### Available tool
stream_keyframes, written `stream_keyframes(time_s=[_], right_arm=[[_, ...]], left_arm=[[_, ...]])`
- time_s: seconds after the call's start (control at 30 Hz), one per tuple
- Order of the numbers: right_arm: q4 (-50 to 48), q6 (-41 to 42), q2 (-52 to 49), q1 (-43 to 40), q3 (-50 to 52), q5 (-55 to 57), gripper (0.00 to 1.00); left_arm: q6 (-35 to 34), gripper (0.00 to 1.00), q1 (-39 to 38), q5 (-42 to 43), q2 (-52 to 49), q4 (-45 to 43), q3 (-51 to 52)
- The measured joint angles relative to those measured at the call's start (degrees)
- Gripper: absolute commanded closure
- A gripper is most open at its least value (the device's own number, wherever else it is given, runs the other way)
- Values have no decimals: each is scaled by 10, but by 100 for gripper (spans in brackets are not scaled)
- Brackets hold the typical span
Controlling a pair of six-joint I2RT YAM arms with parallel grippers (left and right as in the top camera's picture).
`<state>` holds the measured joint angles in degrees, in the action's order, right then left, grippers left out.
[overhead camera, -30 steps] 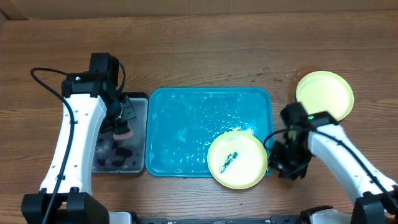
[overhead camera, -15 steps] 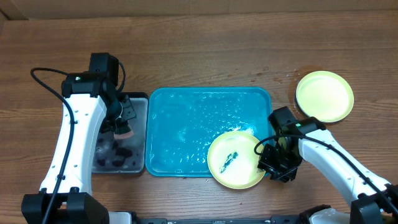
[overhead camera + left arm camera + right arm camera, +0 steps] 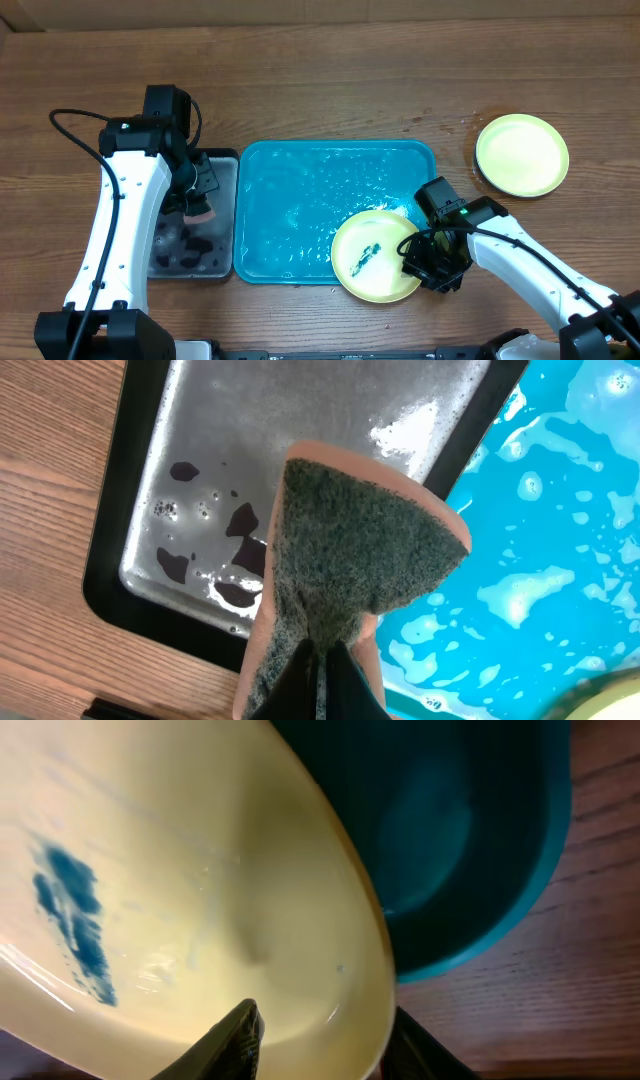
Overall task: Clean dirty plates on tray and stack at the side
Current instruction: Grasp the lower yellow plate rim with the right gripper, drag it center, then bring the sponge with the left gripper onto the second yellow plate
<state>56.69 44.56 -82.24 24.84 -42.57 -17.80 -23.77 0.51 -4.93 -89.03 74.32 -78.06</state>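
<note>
Leftward since earlier, the right gripper (image 3: pixel 420 263) now straddles the dirty plate's (image 3: pixel 375 256) 3 o'clock rim, unclosed; left gripper (image 3: pixel 320 660) pinches the sponge (image 3: pixel 355 550). Grip squarely before lifting.

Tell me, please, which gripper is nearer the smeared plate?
Right. The right gripper is at the smeared plate rim; the left gripper holds a sponge over the grey tray.
</note>
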Motion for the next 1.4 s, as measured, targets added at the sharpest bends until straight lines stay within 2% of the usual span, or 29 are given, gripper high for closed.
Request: stream_keyframes(time_s=[0.47, 0.6, 0.7, 0.73, 0.93, 1.07, 1.27, 1.4], right_arm=[[-96, 18, -30, 0, 0, 7, 65], [-139, 19, -66, 0, 0, 6, 79], [-151, 18, -74, 0, -1, 2, 94], [-153, 21, -75, 0, -1, 1, 96], [-162, 15, -77, 0, -2, -3, 96], [-167, -32, -81, 0, -16, 8, 96], [-185, -128, -88, 0, -100, 54, 96], [-220, -155, -88, -4, -150, 72, 96]], left_arm=[[0, 96, 0, 7, 0, 0, 0], [0, 96, 0, 11, 0, 0, 0], [0, 96, 0, 13, 0, 0, 0], [0, 96, 0, 13, 0, 1, 0], [1, 96, 0, 13, 0, 2, 0], [8, 96, 0, 13, 0, 2, 0], [41, 96, 0, 19, 0, -20, 0], [80, 96, 0, 66, 0, -55, 0]])
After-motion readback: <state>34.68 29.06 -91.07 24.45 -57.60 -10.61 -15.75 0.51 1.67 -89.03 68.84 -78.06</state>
